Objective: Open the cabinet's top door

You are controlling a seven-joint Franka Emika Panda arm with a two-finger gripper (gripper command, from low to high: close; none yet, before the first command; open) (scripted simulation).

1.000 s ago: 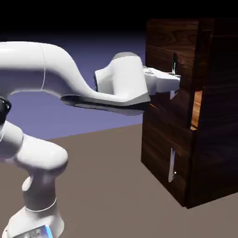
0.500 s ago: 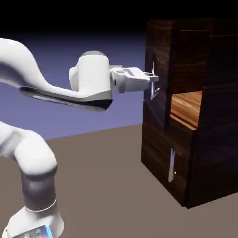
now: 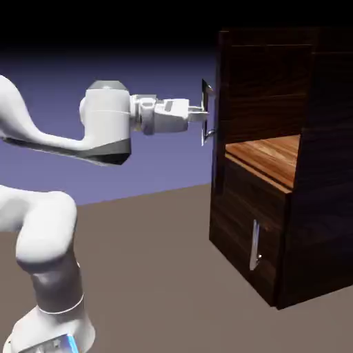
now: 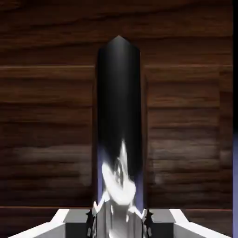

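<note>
The dark wood cabinet [image 3: 317,207] stands at the exterior view's right. Its top door [image 3: 218,69] is swung wide out and shows almost edge-on at the cabinet's left front corner. My gripper [image 3: 202,114] reaches level from the left and is shut on the door's long silver handle [image 3: 205,134]. Behind the open door the lighter inner shelf [image 3: 269,155] is exposed. In the hand view the handle [image 4: 119,116] fills the middle as a dark vertical bar against the door's wood [image 4: 46,116], and the grey fingertips [image 4: 90,223] press on it from both sides at the bottom edge.
Below the opening, the shorter lower panel [image 3: 238,227] is closed, with its small silver handle [image 3: 256,245]. The arm's elbow and base [image 3: 48,276] stand at the lower left on the brown table [image 3: 158,276].
The gripper has drawn back to the left with the handle in it. The top door went from barely ajar to wide open, and the inner shelf came into view.
</note>
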